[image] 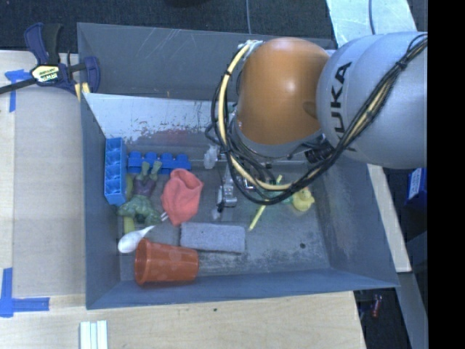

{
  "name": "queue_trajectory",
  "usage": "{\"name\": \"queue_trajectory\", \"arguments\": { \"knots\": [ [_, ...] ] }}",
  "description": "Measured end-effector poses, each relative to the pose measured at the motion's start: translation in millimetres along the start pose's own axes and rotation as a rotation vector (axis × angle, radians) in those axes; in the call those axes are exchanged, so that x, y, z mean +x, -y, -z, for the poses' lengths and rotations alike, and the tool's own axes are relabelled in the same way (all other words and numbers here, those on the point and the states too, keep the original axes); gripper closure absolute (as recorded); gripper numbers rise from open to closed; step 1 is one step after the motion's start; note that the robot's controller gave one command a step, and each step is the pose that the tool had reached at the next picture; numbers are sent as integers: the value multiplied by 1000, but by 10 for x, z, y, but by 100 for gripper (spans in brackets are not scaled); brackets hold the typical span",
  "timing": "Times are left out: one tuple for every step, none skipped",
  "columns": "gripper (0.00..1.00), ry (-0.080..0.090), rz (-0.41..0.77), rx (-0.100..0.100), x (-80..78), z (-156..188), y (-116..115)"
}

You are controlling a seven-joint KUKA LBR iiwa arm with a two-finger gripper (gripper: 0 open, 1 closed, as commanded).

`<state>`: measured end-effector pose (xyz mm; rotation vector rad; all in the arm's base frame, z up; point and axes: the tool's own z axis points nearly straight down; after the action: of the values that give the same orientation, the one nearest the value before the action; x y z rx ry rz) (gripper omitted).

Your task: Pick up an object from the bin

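My gripper (227,193) hangs low in the middle of the bin, under the arm's orange cover. Just left of it lies a pink, crumpled soft thing (182,195), close to the gripper but apart from it. A grey rectangular block (212,237) lies flat just below the gripper. To its right a thin yellow stick (257,216) leans on the bin floor, and a small yellow lump (303,201) sits further right.
An orange-red cup (166,262) lies on its side at the front left, with a white spoon-like piece (134,241) above it. A green figure (139,208), a blue studded block (113,170) and blue bricks (157,161) crowd the left wall.
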<state>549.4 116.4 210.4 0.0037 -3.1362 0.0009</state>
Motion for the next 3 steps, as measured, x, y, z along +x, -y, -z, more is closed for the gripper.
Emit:
{"name": "queue_trajectory", "arguments": {
  "knots": [
    [0,9,-2,-2,-16,49,5],
    [0,13,39,-2,167,-524,-162],
    [0,23,77,-2,428,-1112,-185]
  ]
}}
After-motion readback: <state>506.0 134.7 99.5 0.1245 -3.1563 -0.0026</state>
